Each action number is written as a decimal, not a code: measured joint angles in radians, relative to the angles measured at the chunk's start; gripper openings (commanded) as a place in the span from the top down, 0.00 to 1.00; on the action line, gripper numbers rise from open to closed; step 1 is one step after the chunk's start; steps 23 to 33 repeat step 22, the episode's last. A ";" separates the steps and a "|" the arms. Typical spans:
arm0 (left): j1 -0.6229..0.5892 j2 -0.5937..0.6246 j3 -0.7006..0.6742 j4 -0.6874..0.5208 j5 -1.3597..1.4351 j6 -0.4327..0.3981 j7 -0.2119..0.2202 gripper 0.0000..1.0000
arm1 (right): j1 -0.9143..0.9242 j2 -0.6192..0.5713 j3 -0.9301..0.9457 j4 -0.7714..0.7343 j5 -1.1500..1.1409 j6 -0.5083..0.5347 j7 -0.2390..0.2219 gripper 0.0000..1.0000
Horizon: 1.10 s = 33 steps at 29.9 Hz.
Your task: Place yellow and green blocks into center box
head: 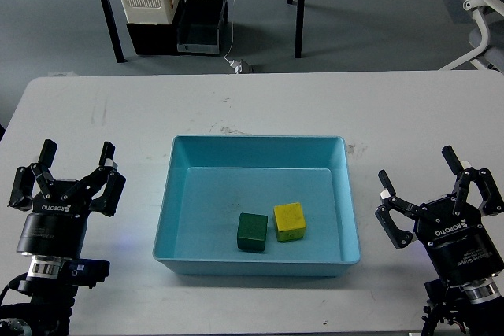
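Two tools stood nearest on the white worktop (409,108): left tool (67,177) and right tool (435,186), both released and empty. One blue box (257,264) held two blocks, not quite touching: green block (253,232), yellow block (289,222). Beyond, floor clutter was indistinct.

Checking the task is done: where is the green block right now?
In the head view, the green block sits inside the blue box, near its front wall, close to the yellow block on its right.

open table (102,108) flanks the box (257,261); its walls ring the neighbouring blocks (270,227)
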 measured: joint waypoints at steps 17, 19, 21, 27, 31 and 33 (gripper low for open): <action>0.000 0.000 0.029 0.000 0.001 0.000 0.000 0.00 | 0.000 0.000 0.004 -0.001 0.000 0.000 0.002 0.00; 0.000 0.000 0.029 0.000 0.001 0.000 0.000 0.00 | 0.001 0.000 0.005 -0.001 0.000 0.000 0.004 0.00; -0.001 0.000 0.030 0.000 0.001 0.000 0.000 0.00 | 0.001 0.000 0.006 -0.001 0.000 0.000 0.009 0.00; -0.001 0.000 0.030 0.001 0.001 0.000 0.000 0.00 | 0.001 0.000 0.006 -0.001 0.000 0.000 0.012 0.00; -0.001 0.000 0.030 0.001 0.001 0.000 0.000 0.00 | 0.001 0.000 0.006 -0.001 0.000 0.000 0.012 0.00; -0.001 0.000 0.030 0.001 0.001 0.000 0.000 0.00 | 0.001 0.000 0.006 -0.001 0.000 0.000 0.012 0.00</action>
